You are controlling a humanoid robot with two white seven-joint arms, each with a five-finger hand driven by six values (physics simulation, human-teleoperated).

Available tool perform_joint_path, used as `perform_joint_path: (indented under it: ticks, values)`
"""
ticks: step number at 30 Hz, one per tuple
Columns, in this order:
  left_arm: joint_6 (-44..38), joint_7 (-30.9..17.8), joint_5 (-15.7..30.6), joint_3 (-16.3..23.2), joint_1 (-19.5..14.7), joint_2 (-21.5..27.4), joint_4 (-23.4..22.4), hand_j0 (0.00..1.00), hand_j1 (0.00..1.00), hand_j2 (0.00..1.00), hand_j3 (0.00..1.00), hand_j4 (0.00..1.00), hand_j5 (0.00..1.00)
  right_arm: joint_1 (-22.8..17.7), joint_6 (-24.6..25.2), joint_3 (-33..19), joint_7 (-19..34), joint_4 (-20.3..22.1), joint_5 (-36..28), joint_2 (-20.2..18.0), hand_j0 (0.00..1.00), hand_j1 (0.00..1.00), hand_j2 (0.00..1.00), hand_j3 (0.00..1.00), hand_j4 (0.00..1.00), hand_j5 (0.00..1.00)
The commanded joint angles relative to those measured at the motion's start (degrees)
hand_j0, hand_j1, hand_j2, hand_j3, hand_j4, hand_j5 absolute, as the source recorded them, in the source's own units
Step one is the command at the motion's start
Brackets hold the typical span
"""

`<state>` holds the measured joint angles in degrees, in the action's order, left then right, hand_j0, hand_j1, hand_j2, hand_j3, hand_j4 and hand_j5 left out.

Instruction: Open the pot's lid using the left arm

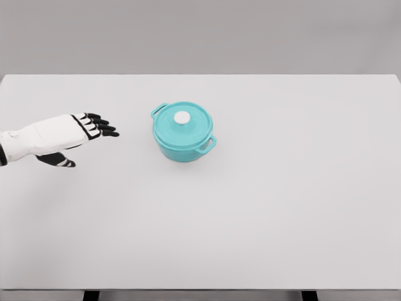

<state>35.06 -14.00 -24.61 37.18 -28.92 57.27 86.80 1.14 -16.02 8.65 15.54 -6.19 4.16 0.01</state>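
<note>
Left hand [75, 135] reaches in from the left edge, palm down, black fingers [103, 127] extended loosely and holding nothing, thumb hanging below. Farther right on the white surface [263, 207], well apart, stands the teal pot [183, 141], its lid [182, 120] on.

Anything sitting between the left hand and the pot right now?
Nothing. In the head view, only bare white table separates the left hand, fingers extended, from the teal pot, whose lid is still on.
</note>
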Motion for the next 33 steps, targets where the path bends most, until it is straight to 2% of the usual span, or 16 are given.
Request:
perform_joint_path:
  ticks: [1,2,4,5,7,10,11,13,14,17,19,21,24,26,28,33]
  values:
    - [-0.1,0.0,0.4,0.0,0.0,0.1,0.8,1.0,1.0,1.0,1.0,1.0,1.0,-0.1,0.1,-0.3,-0.1,-0.3,-0.2,0.0,1.0,1.0,1.0,1.0,1.0,1.0]
    - [-0.1,0.0,0.4,-0.1,-1.1,-0.2,0.8,1.0,1.0,1.0,1.0,1.0,1.0,-0.6,0.1,-0.2,-0.1,-0.3,-0.3,0.0,1.0,1.0,1.0,1.0,1.0,1.0]
    - [-0.1,-0.1,1.5,0.1,-6.9,-1.5,0.5,1.0,1.0,1.0,1.0,1.0,1.0,-0.9,0.1,-0.3,-0.1,-0.2,-0.2,0.0,1.0,1.0,1.0,1.0,1.0,1.0]
    - [-0.1,-0.1,4.6,1.0,-10.2,-3.5,0.4,1.0,1.0,1.0,1.0,1.0,1.0,-0.9,0.1,-0.3,-0.1,-0.2,-0.2,0.0,1.0,1.0,1.0,1.0,1.0,1.0]
    - [-0.1,-0.1,7.7,7.7,-14.0,-8.8,0.4,1.0,1.0,1.0,1.0,1.0,1.0,-0.9,0.1,-0.3,-0.1,-0.3,-0.2,0.0,1.0,1.0,1.0,1.0,1.0,1.0]
    - [-0.1,-0.1,8.4,12.1,-18.3,-11.7,0.1,1.0,1.0,1.0,1.0,1.0,1.0,-0.9,0.1,-0.3,-0.1,-0.2,-0.2,0.0,1.0,1.0,1.0,1.0,1.0,1.0]
    - [-0.1,0.0,11.0,16.6,-20.9,-13.5,-0.8,1.0,1.0,1.0,1.0,1.0,1.0,-0.9,0.1,-0.3,-0.1,-0.3,-0.2,0.0,1.0,1.0,1.0,1.0,1.0,1.0]
    - [-0.1,0.6,13.8,22.1,-24.3,-13.8,-1.5,1.0,1.0,1.0,1.0,1.0,1.0,-0.9,0.1,-0.3,-0.1,-0.3,-0.2,0.0,1.0,1.0,1.0,1.0,1.0,1.0]
    - [-0.1,0.6,15.1,22.6,-25.7,-13.9,-2.5,1.0,1.0,1.0,1.0,1.0,1.0,-0.9,0.1,-0.3,-0.1,-0.2,-0.2,0.0,1.0,1.0,1.0,1.0,1.0,1.0]
    - [-0.1,-1.7,19.8,29.9,-30.5,-14.5,-2.8,1.0,1.0,1.0,1.0,1.0,1.0,-0.9,0.1,-0.3,-0.1,-0.2,-0.2,0.0,1.0,1.0,1.0,1.0,1.0,1.0]
    - [-0.1,-6.7,21.2,30.1,-32.5,-14.7,-4.0,1.0,1.0,1.0,1.0,1.0,1.0,-0.9,0.1,-0.3,-0.1,-0.2,-0.2,0.0,1.0,1.0,1.0,1.0,1.0,1.0]
    - [-0.1,-8.5,20.8,30.2,-33.5,-16.7,-7.4,1.0,1.0,1.0,1.0,1.0,1.0,-0.9,0.1,-0.3,-0.1,-0.2,-0.1,0.0,1.0,1.0,1.0,1.0,1.0,1.0]
    - [-0.1,-12.8,21.4,32.2,-37.5,-18.5,-8.8,1.0,1.0,1.0,1.0,1.0,1.0,-0.9,0.1,-0.3,-0.1,-0.2,-0.2,0.0,1.0,1.0,1.0,1.0,1.0,1.0]
    - [-0.1,-13.3,21.6,33.1,-39.3,-22.2,-13.9,1.0,1.0,1.0,1.0,1.0,1.0,-0.9,0.1,-0.3,-0.1,-0.2,-0.2,0.0,1.0,1.0,1.0,1.0,1.0,1.0]
    - [-0.1,-13.9,21.0,33.9,-39.2,-26.0,-20.2,1.0,1.0,1.0,1.0,1.0,1.0,-0.9,0.1,-0.3,-0.1,-0.2,-0.2,0.0,1.0,1.0,1.0,1.0,1.0,1.0]
    - [-0.1,-13.9,21.4,34.1,-39.5,-26.2,-20.5,1.0,1.0,1.0,1.0,1.0,1.0,-0.9,0.1,-0.3,-0.1,-0.2,-0.2,0.0,1.0,1.0,1.0,1.0,1.0,1.0]
